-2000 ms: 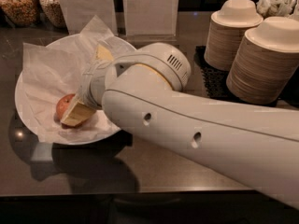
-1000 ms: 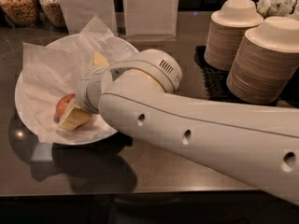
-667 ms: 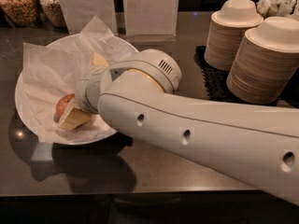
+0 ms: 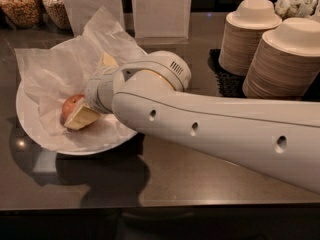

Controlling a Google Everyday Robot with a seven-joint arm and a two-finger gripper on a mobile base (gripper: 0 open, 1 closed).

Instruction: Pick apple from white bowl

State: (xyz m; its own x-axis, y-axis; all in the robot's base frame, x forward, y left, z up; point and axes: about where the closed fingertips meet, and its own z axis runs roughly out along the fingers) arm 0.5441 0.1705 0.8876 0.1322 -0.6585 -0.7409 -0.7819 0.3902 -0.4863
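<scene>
Presently the gripper (image 4: 91, 90) sits low inside the white bowl (image 4: 31, 128), at the left of the dark worktop (image 4: 200, 176), with the white arm (image 4: 215, 129) reaching in from the right. Its fingers (image 4: 81, 118) are spread wide: the near one lies against the front right of the apple (image 4: 70, 105), the far one stands well apart, up over the crinkled paper sheet (image 4: 52, 69). Nothing is clamped. The apple rests on the paper toward the bowl's near left, partly hidden behind that near finger. Stacks of beige paper bowls (image 4: 285, 59) stand well clear on the right. Judged step: lining up the grasp, no lift yet. Next move likely calls for closing both fingers where they are. Risks: the apple rolling off the finger, or paper getting pinched along with it.
</scene>
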